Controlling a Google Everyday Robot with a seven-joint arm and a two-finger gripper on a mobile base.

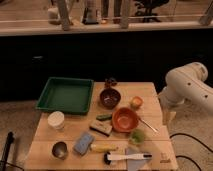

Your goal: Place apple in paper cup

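Now, apple (pixel 136 102): on the table, just behind the bowl's right rim; unheld.
Bowl (pixel 125 120): orange, mid-table; the landmark for every entry here.
Paper cup (pixel 56 120): white, upright, well left of the bowl, mouth up, nothing seen in it.
Gripper (pixel 168 117): hangs right of the bowl, past the table (pixel 150 92) edge, under the white arm (pixel 187 85); open or closed I cannot tell. It is apart from the apple.
Metal cup (pixel 60 149): left of the bowl and nearer me; a likely wrong target.
Green cup (pixel 137 135): just in front of the bowl; a likely wrong pick.
Dark bowl (pixel 110 97): just behind the bowl, to its left.
Stage: by my judgement, reach not begun.
Risk, pick: the round apple, nudged off-centre, could roll against the bowl or off the table.
Risk, carry: the path leads left across the bowl and dark bowl; a low pass could clip a rim.
Risk, drop: the light paper cup may tip if the apple strikes its rim.
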